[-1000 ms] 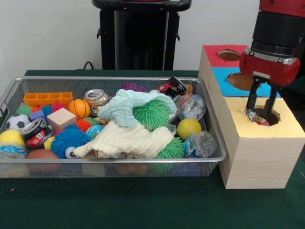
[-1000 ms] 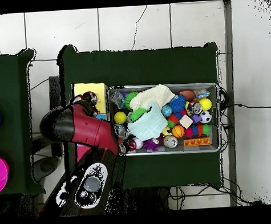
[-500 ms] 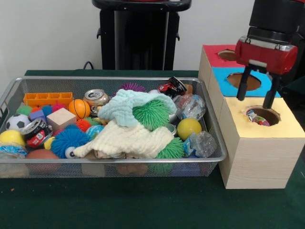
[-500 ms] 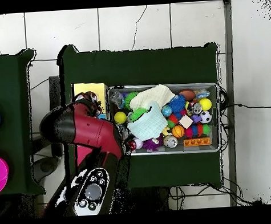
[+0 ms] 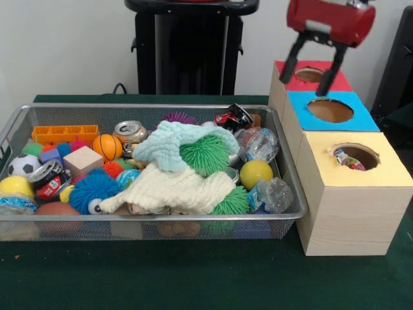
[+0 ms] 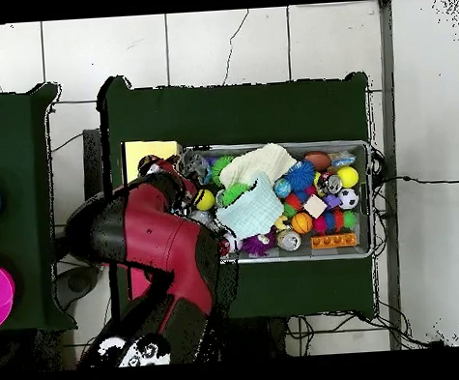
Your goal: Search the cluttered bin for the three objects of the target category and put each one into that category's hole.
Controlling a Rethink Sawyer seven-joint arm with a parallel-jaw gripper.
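The wire bin (image 5: 13, 129) is piled with balls, cloths and crinkly plastic wrappers (image 5: 274, 194); further right, one wrapper (image 5: 347, 159) lies inside the yellow box's hole (image 5: 356, 157). High over the edge between the yellow box and the bin, the gripper (image 5: 312, 60) hangs spread wide, empty. Next, descend squarely over an exposed wrapper, clear of cloth.

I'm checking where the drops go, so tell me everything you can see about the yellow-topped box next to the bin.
The yellow-topped box is a pale wood-look block with a flat yellow top and a round hole cut in it. Crinkly, colourful wrapped stuff shows inside the hole. It stands upright on the green table cover, right beside the wire bin, in front of a blue-topped box in the same row. The gripper hangs open high above this box's bin-side edge, not touching it.
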